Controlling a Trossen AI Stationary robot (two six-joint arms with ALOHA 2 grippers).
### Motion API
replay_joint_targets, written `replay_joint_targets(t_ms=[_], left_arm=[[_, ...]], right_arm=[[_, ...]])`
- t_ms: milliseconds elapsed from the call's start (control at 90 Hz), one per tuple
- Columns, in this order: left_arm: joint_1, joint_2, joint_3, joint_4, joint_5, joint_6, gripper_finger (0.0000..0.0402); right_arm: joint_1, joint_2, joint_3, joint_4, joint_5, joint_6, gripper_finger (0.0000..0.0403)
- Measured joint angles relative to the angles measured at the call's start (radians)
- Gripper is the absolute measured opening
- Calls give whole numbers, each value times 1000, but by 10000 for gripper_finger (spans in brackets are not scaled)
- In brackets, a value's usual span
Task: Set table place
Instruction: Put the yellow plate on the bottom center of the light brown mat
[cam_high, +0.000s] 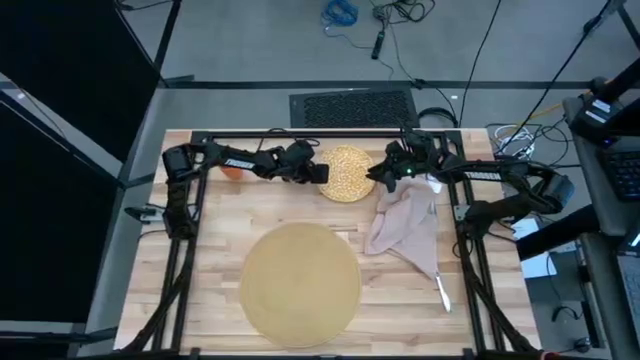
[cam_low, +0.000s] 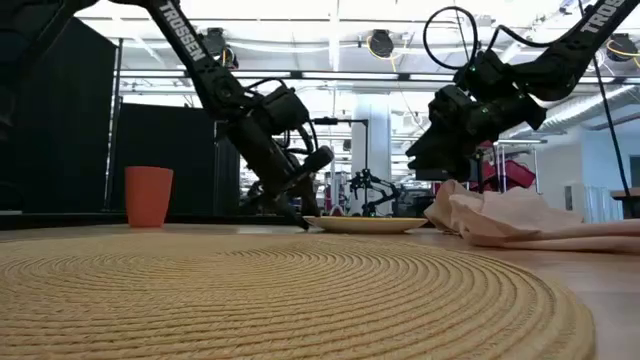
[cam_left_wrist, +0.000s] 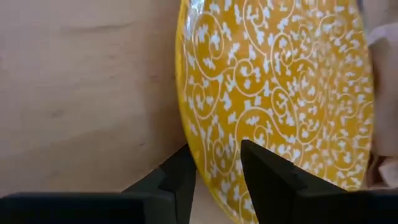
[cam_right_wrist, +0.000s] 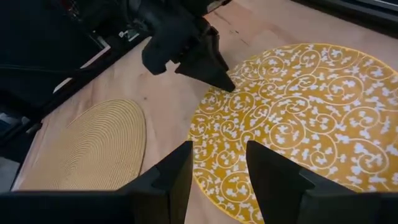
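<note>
The gold-speckled plate (cam_high: 347, 173) lies flat on the table's far middle. My left gripper (cam_high: 322, 172) is open and slants down at the plate's left rim (cam_left_wrist: 198, 134). One finger (cam_left_wrist: 180, 180) is outside the rim, near the wood; the other (cam_left_wrist: 267, 177) is over the plate. My right gripper (cam_low: 430, 160) hangs open above the plate's right side (cam_right_wrist: 298, 118), holding nothing. The round tan mat (cam_high: 300, 283) lies near the front. The pinkish napkin (cam_high: 405, 225) lies crumpled to the plate's right. The orange cup (cam_low: 148, 196) stands at the far left. My left gripper comes at the plate's left rim (cam_left_wrist: 200, 155) slanting down from the table's left, its two fingers on either side of the rim with a gap between them. Whether either finger touches the plate, I cannot tell. The plate lies flat on the table.
A steel utensil (cam_high: 441, 292) lies on the wood just past the napkin's near corner, toward the right front. The black rail frame (cam_high: 300, 135) runs along the table's far edge. Bare planks (cam_high: 215, 230) show between the cup and the mat.
</note>
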Motion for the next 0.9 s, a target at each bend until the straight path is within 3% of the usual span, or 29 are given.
replay_joint_targets(t_ms=[178, 400, 622, 900], left_arm=[[-1, 0, 0, -1, 6, 12, 100], [1, -4, 3, 27, 7, 45, 13], [1, -4, 1, 105, 30, 54, 3], [0, -59, 0, 73, 103, 63, 0]], right_arm=[[0, 0, 0, 3, 0, 0, 137], [0, 0, 0, 2, 0, 0, 137], [0, 0, 0, 1, 1, 0, 137], [0, -7, 0, 0, 1, 0, 137]])
